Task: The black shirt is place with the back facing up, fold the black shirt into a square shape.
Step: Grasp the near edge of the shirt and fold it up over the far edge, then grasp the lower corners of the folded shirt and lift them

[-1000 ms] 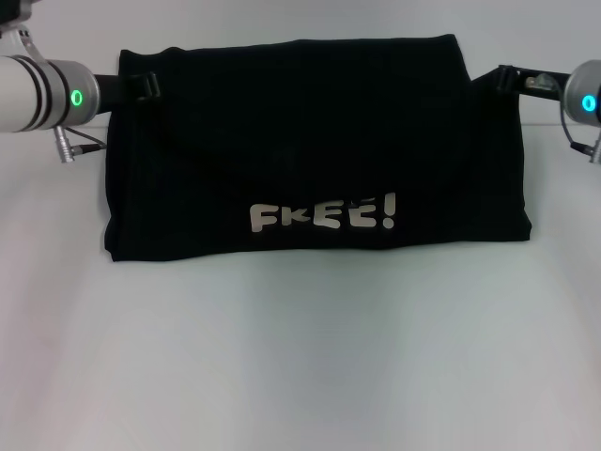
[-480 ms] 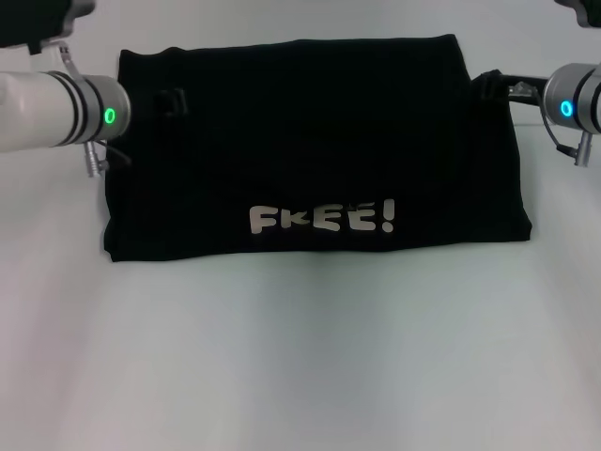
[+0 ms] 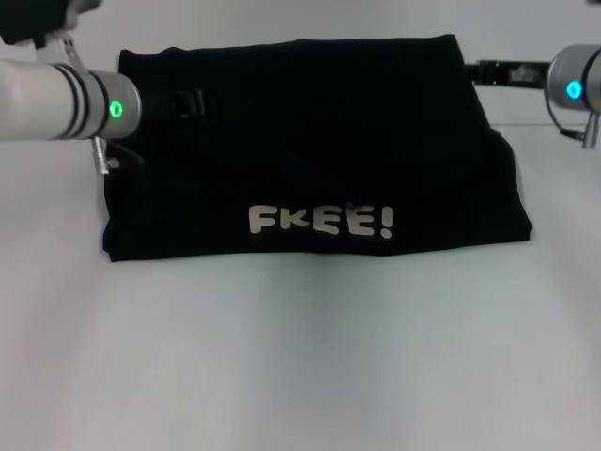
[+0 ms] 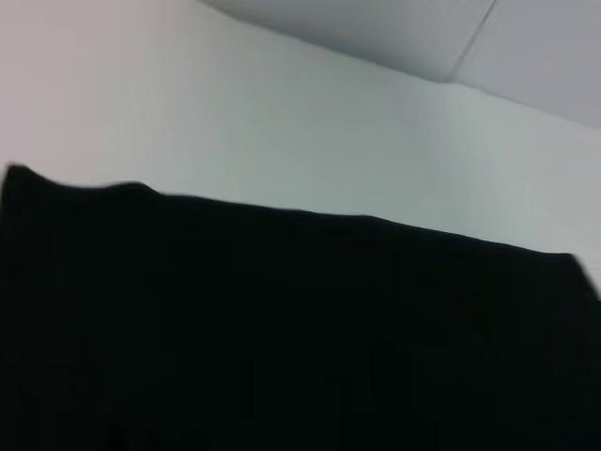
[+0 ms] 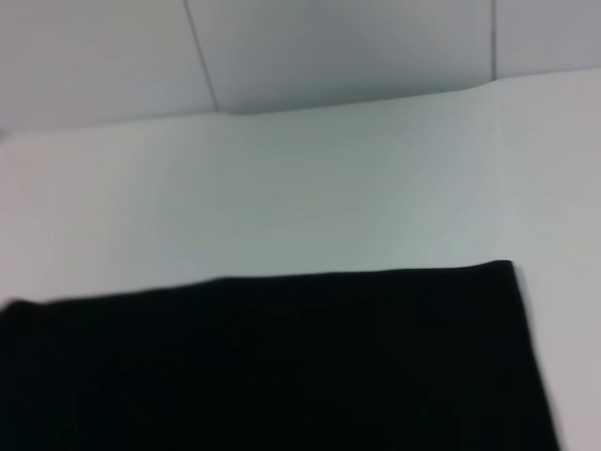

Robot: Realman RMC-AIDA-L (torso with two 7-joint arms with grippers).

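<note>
Shirt (image 3: 310, 141) lies folded as a wide band; left gripper (image 3: 188, 101) has advanced over it, right gripper (image 3: 488, 70) is still beside it; finger states probably unreadable; side folds remain.

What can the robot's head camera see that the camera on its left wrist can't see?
Only the head view shows the white "FREE!" lettering on the soft black fabric shirt, both arms, the left gripper over the shirt's far left corner and the right gripper beside its far right edge. Only the wrist views show the grey wall panels behind the white table. Both show the black shirt lying on that table.
</note>
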